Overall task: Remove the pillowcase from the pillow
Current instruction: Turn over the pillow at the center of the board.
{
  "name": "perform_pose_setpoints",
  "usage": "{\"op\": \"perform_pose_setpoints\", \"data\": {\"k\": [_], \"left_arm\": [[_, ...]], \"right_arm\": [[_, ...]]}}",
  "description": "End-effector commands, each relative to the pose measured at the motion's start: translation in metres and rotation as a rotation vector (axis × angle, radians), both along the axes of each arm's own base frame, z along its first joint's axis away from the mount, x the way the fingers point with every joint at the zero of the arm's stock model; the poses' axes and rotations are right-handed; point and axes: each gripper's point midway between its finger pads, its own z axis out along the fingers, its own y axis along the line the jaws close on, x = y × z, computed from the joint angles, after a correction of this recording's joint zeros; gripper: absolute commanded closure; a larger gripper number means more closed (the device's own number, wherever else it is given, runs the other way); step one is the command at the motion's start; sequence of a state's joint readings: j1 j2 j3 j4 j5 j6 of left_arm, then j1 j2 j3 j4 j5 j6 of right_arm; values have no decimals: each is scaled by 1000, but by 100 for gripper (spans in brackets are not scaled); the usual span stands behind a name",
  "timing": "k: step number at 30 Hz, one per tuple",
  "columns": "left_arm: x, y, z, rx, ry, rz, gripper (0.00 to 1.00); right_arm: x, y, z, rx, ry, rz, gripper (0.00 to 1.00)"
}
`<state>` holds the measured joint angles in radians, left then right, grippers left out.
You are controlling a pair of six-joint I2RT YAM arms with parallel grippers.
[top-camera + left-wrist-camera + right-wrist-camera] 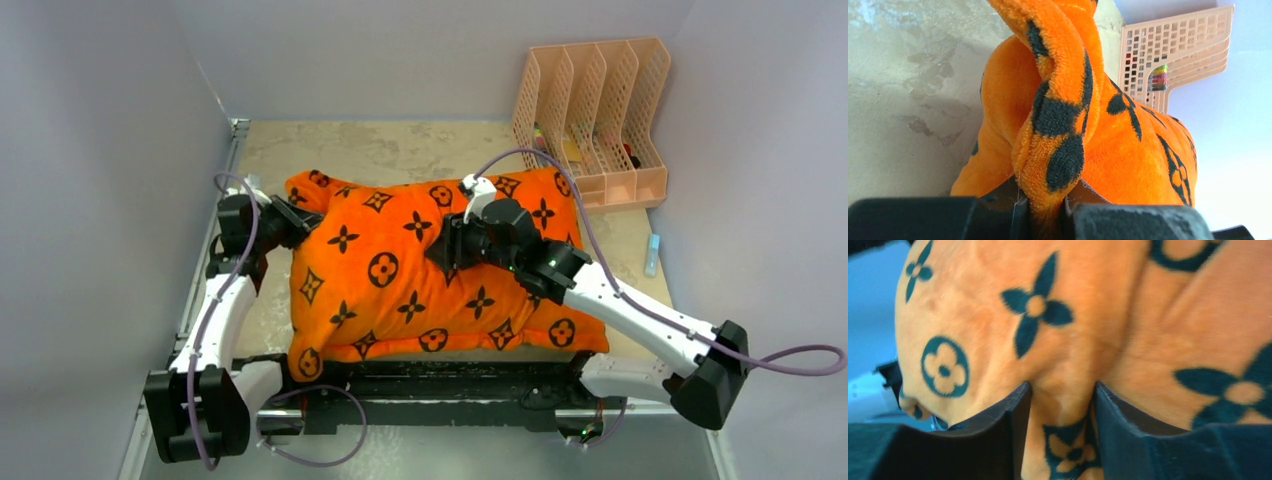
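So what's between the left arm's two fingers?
A bunched fold of the orange pillowcase, pinched between the left fingers. The left wrist view shows it up close.

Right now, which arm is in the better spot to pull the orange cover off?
Probably left: the left tool pinches a twisted corner of the pillowcase at its edge. The right tool sits on its middle, grip unclear.

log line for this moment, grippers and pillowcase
left gripper: shut on pillowcase left-edge fold | right gripper: jaws apart around top fold, grip unclear | removal: not yet done
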<state>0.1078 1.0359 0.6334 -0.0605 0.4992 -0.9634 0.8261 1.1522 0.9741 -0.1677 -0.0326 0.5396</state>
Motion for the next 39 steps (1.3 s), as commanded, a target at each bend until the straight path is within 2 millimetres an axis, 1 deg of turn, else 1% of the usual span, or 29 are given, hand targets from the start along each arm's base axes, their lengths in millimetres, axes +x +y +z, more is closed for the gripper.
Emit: {"op": "perform_pose_setpoints", "data": {"k": [1, 2, 3, 5, 7, 9, 10, 12, 13, 14, 16, 18, 20, 21, 22, 23, 24, 25, 27, 28, 29, 31, 32, 33, 34, 35, 36, 38, 39], "left_arm": [[4, -15, 77, 125, -187, -160, 100], [7, -13, 87, 141, -203, -157, 100], [11, -13, 96, 145, -221, -155, 100], [21, -15, 120, 120, -282, -149, 100], [30, -18, 151, 52, -329, -136, 100], [31, -26, 203, 1, -423, -147, 100], [29, -30, 228, 9, -478, -142, 100], [21, -37, 269, 52, -560, -154, 100], [17, -42, 278, 60, -582, -188, 100], [14, -47, 280, 57, -590, -235, 100], [5, -61, 277, 31, -580, -324, 100], [-11, -72, 280, 39, -609, -383, 100], [-32, -74, 301, 48, -687, -404, 100], [-41, -75, 314, 47, -723, -413, 100], [-49, -77, 325, 48, -753, -429, 100], [-55, -78, 333, 49, -768, -449, 100], [-58, -80, 334, 55, -770, -469, 100], [-61, -81, 333, 67, -766, -485, 100], [-64, -79, 317, 109, -725, -492, 100], [-67, -79, 309, 122, -713, -497, 100], [-68, -79, 301, 126, -704, -500, 100], [-72, -78, 285, 128, -683, -497, 100], [-72, -77, 276, 130, -668, -494, 100], [-72, -77, 268, 126, -659, -492, 100], [-72, -78, 266, 107, -658, -491, 100], [-72, -80, 266, 81, -671, -494, 100], [-73, -82, 265, 49, -681, -504, 100], [-77, -87, 258, 17, -691, -532, 100], [-78, -88, 256, 24, -697, -541, 100]], "right_arm": [[-58, 3, 29, -52, -35, 186, 46], [-71, 0, 40, -13, -51, 227, 46], [-84, 0, 43, 15, -49, 279, 47], [-103, -5, 35, 25, -13, 351, 48], [-110, -15, 5, -36, 46, 348, 49], [-106, -26, -28, -97, 94, 277, 49], [-105, -25, -40, -99, 106, 265, 50], [-99, -18, -51, -94, 109, 253, 51], [-92, -13, -55, -93, 108, 229, 52], [-82, -7, -56, -100, 100, 201, 53], [-58, 3, -54, -128, 79, 123, 52], [-28, 15, -38, -146, 15, 41, 49], [9, 26, -21, -138, -83, -76, 48], [27, 33, -20, -146, -126, -124, 48], [42, 39, -13, -148, -177, -159, 48], [60, 39, -5, -163, -238, -210, 47], [76, 46, 12, -138, -308, -248, 46], [86, 52, 27, -115, -355, -251, 45], [96, 70, 50, -62, -424, -222, 46], [94, 76, 59, -50, -449, -208, 47], [82, 82, 65, -28, -453, -183, 47], [49, 89, 83, 38, -522, -102, 47], [28, 86, 93, 74, -553, -53, 46], [11, 79, 94, 100, -567, -12, 45], [-4, 68, 110, 155, -586, 22, 44], [-13, 54, 120, 182, -597, 21, 43], [-15, 36, 132, 194, -602, -21, 41], [-18, 4, 143, 178, -556, -94, 40], [-14, -13, 149, 147, -559, -156, 38]]}}
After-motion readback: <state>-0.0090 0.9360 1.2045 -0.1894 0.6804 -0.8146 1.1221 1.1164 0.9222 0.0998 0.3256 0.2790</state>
